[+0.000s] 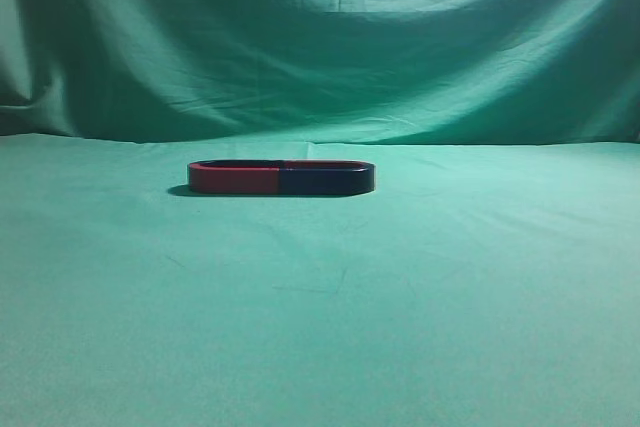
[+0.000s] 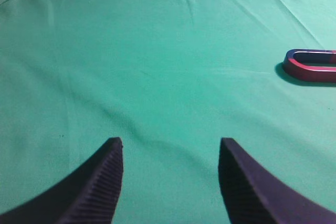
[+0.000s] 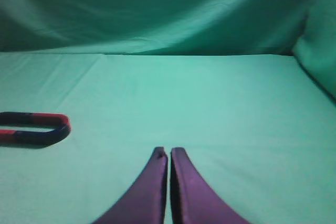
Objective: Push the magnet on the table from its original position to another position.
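Observation:
The magnet [image 1: 326, 180] is a red and dark navy U-shaped half lying flat on the table [image 1: 320, 337], its open end butted against an equal U-shaped magnet [image 1: 233, 178], so the two form one long oval. Neither gripper shows in the exterior view. In the left wrist view my left gripper [image 2: 170, 142] is open and empty over bare cloth, with one magnet's curved end [image 2: 310, 69] far off at the right edge. In the right wrist view my right gripper [image 3: 168, 151] is shut and empty, with the other magnet's curved end [image 3: 50, 132] off to its left.
A wrinkled green cloth backdrop [image 1: 320, 37] hangs behind the table. In the right wrist view the cloth rises as a side wall [image 3: 320, 45] at the right. Green cloth stretches all round the magnet pair.

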Motion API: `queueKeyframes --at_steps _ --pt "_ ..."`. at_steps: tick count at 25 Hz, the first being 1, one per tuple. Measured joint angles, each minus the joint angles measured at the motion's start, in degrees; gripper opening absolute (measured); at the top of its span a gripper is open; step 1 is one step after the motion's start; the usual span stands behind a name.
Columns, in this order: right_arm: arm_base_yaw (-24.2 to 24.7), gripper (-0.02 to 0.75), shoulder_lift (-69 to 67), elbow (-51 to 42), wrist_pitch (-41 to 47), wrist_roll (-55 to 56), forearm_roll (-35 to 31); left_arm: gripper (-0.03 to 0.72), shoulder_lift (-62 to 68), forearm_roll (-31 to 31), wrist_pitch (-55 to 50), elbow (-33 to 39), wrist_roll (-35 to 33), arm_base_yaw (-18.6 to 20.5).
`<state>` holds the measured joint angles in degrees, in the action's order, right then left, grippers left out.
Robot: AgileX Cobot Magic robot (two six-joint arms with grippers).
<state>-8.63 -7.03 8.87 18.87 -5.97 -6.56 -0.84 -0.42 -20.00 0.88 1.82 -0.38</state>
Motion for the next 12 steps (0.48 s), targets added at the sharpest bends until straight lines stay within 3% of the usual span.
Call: queueKeyframes --at_steps 5,12 --pt "7.3 0.000 7.3 -7.7 -1.6 1.1 -0.2 0.372 0.0 0.0 0.0 0.0 0.0 0.0" --pt "8.6 0.000 7.6 -10.4 1.0 1.2 -0.4 0.372 0.0 0.0 0.0 0.0 0.0 0.0"
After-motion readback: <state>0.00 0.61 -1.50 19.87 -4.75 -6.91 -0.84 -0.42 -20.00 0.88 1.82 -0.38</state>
